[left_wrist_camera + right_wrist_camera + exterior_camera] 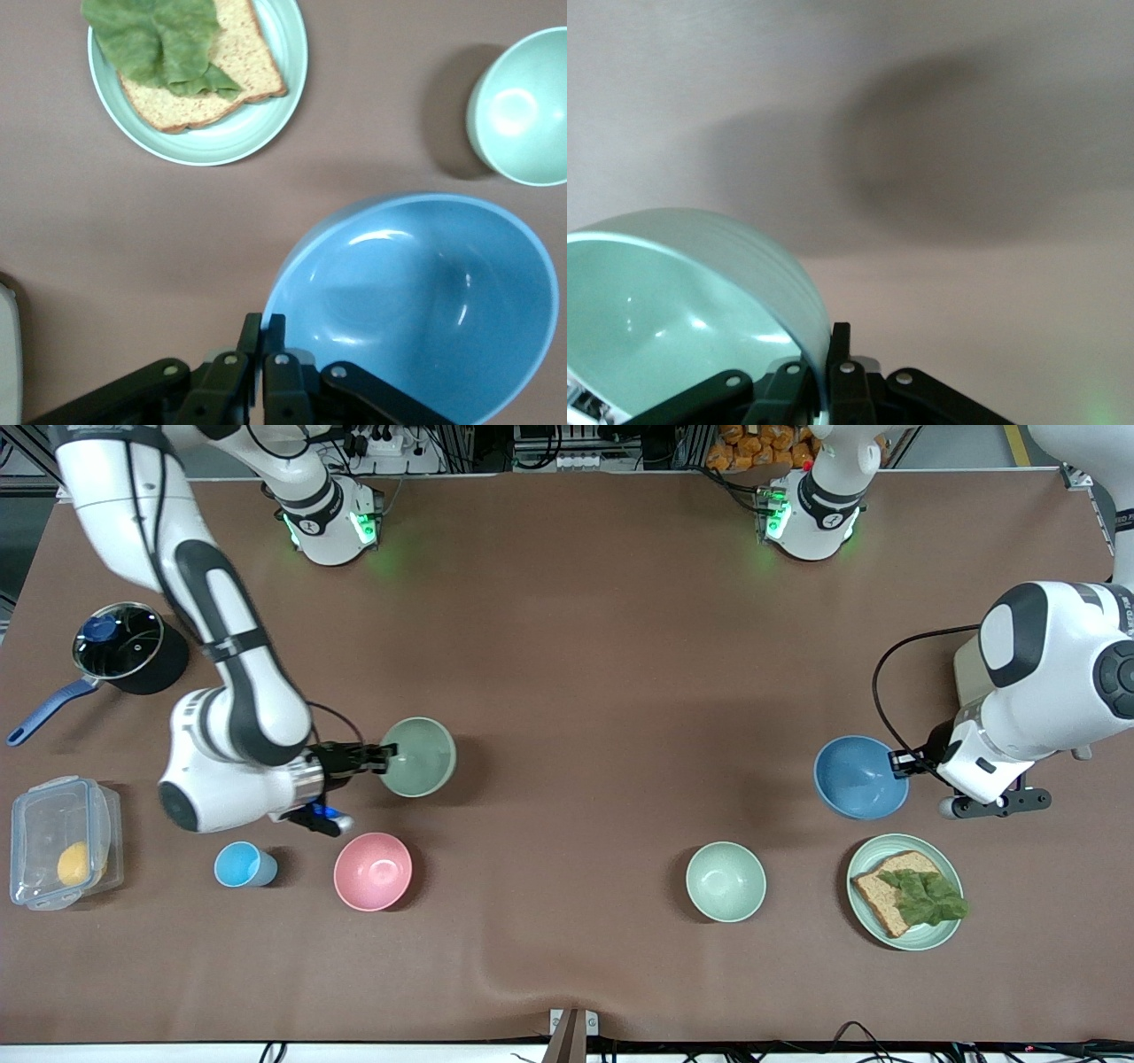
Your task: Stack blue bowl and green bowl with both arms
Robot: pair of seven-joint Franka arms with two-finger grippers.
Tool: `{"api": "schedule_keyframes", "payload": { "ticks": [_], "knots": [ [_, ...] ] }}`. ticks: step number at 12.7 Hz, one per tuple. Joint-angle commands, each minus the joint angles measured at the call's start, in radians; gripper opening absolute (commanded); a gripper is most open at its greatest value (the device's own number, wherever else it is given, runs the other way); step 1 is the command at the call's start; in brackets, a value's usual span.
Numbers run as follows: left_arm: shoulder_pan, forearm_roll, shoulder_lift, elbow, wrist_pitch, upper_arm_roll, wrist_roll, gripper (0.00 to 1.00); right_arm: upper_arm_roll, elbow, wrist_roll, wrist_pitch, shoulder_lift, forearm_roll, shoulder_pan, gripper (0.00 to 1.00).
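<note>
The green bowl (418, 757), dull sage, is toward the right arm's end of the table. My right gripper (383, 758) is shut on its rim. The right wrist view shows the bowl (682, 301) tilted and raised off the table, with the rim pinched in the gripper (830, 341). The blue bowl (859, 777) is toward the left arm's end. My left gripper (902, 762) is shut on its rim. The left wrist view shows that bowl (425, 301) tilted, with the rim between the shut fingers of the gripper (267, 323).
A pink bowl (372, 871) and a light-blue cup (241, 864) lie nearer the camera than the green bowl. A mint bowl (726, 881) and a plate with bread and lettuce (904, 890) lie nearer than the blue bowl. A lidded pot (120, 646) and a clear box (62, 841) sit at the right arm's end.
</note>
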Motion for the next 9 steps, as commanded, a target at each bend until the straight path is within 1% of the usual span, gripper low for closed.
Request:
{"api": "schedule_keyframes", "payload": {
  "ticks": [1,3,4,7,9],
  "knots": [
    [-0.016,-0.011,-0.018,0.066,-0.087,-0.028,-0.023,0.00,-0.008,-0.011,0.195,0.106,-0.025,0.026,0.129,0.00],
    [-0.045,-0.009,-0.019,0.089,-0.105,-0.038,-0.056,0.00,-0.013,0.012,0.399,0.226,-0.010,0.012,0.264,0.00],
    [-0.056,-0.009,-0.018,0.098,-0.113,-0.038,-0.065,0.00,-0.015,0.033,0.460,0.262,0.010,0.007,0.301,0.00],
    [-0.070,-0.009,-0.015,0.106,-0.115,-0.044,-0.073,0.00,-0.013,0.056,0.575,0.363,0.061,0.018,0.361,0.00],
    [-0.093,-0.009,-0.012,0.106,-0.116,-0.048,-0.108,0.00,-0.012,0.055,0.600,0.418,0.084,0.024,0.372,0.00]
  ]
}}
